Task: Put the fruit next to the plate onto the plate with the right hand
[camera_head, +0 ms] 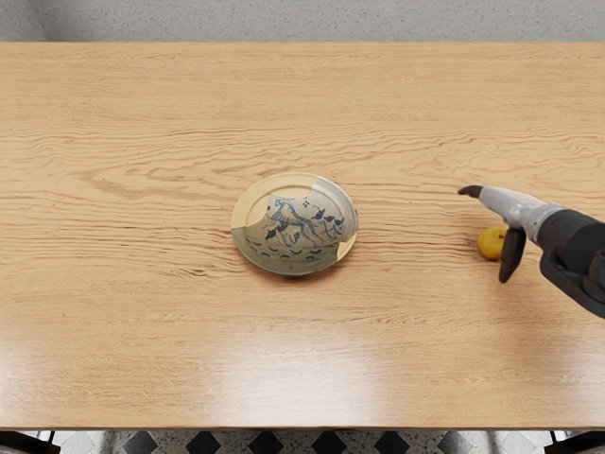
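Note:
A round plate with a cream rim and a blue-grey painted pattern lies at the middle of the wooden table. A small yellow fruit sits on the table well to the right of the plate. My right hand comes in from the right edge and hovers over the fruit. Its fingers are spread, one pointing left above the fruit and one hanging down beside it, and they hold nothing. Part of the fruit is hidden behind the hand.
The wooden table reaches across the whole view, its far edge against a grey wall and its near edge above a checkered floor.

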